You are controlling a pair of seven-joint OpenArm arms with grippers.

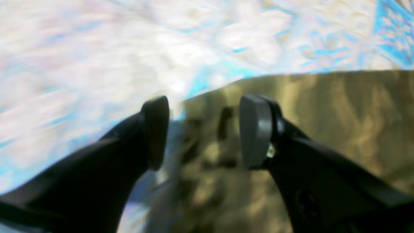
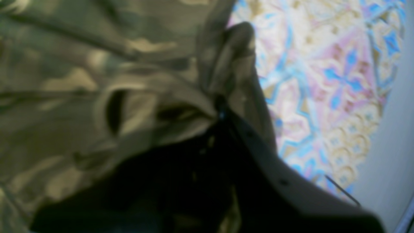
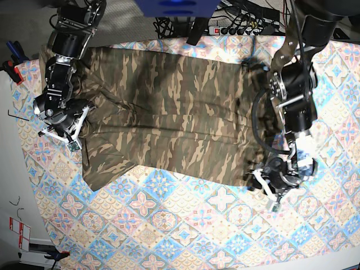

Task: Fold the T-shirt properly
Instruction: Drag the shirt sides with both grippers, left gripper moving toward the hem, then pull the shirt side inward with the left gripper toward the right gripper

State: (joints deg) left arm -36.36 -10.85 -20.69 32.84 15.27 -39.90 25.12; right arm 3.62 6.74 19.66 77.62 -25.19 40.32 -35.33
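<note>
The camouflage T-shirt [image 3: 169, 118] lies spread across the tile-patterned tablecloth [image 3: 169, 236], with a fold line running along its middle. My left gripper [image 3: 264, 194] hovers at the shirt's lower right corner. In the left wrist view its jaws [image 1: 205, 132] stand open, with the shirt's edge [image 1: 323, 129] lying below them and nothing between the pads. My right gripper [image 3: 58, 139] is at the shirt's left side. In the blurred right wrist view it [image 2: 220, 110] is shut on a bunched fold of the T-shirt [image 2: 81, 97].
A blue bracket with a black clamp sits at the back edge. A red-handled tool [image 3: 8, 64] sits at the far left, and small white items [image 3: 19, 228] lie off the table at bottom left. Bare tablecloth [image 2: 323, 81] stretches in front of the shirt.
</note>
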